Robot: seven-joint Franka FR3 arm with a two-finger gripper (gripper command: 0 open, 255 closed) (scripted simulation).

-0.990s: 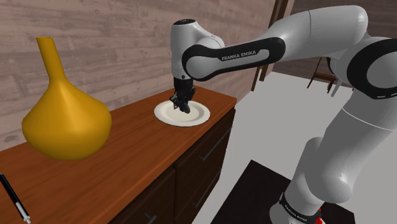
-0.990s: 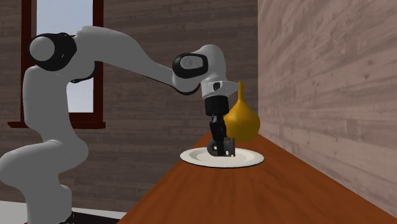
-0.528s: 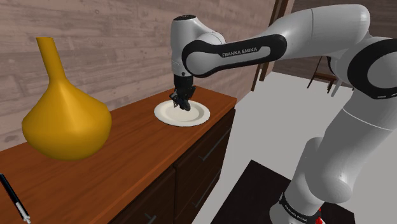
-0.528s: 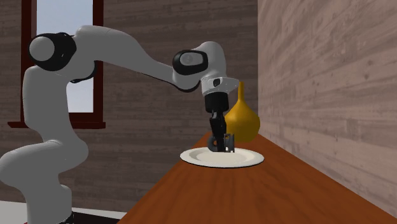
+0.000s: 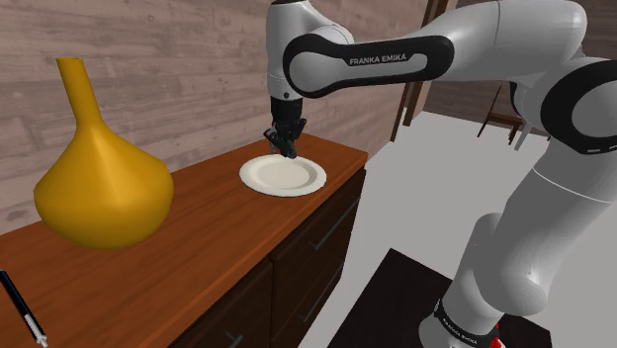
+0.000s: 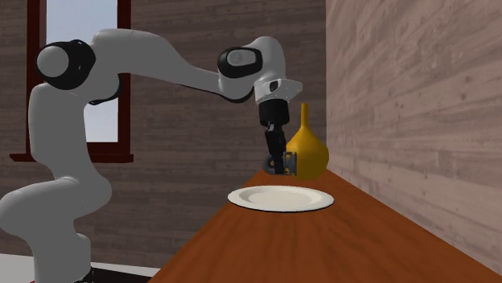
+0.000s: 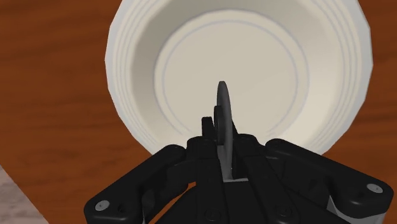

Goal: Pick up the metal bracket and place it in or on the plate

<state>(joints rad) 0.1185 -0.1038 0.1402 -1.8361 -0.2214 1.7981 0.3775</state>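
Grips a thin dark grey bracket between the two fingers of the black gripper, clenched on it from both sides. Holds it on edge, with the rounded end pointing away from the hand. Hangs with it in the air, right over the white plate, and does not touch the plate's surface.

Seen from the second exterior view, hovers as gripper and bracket together above the plate, with open space between them, and in front of the yellow vase. Seen from the shoulder view, stands with the gripper over the far rim of the plate.

Under the plate, a brown wooden cabinet top, with the plate near its end. On the same top, toward the shoulder view's left, the yellow vase with its long neck, well apart from the plate. Near that view's lower left corner, a thin black pen. Behind all, a wall of grey wooden planks.
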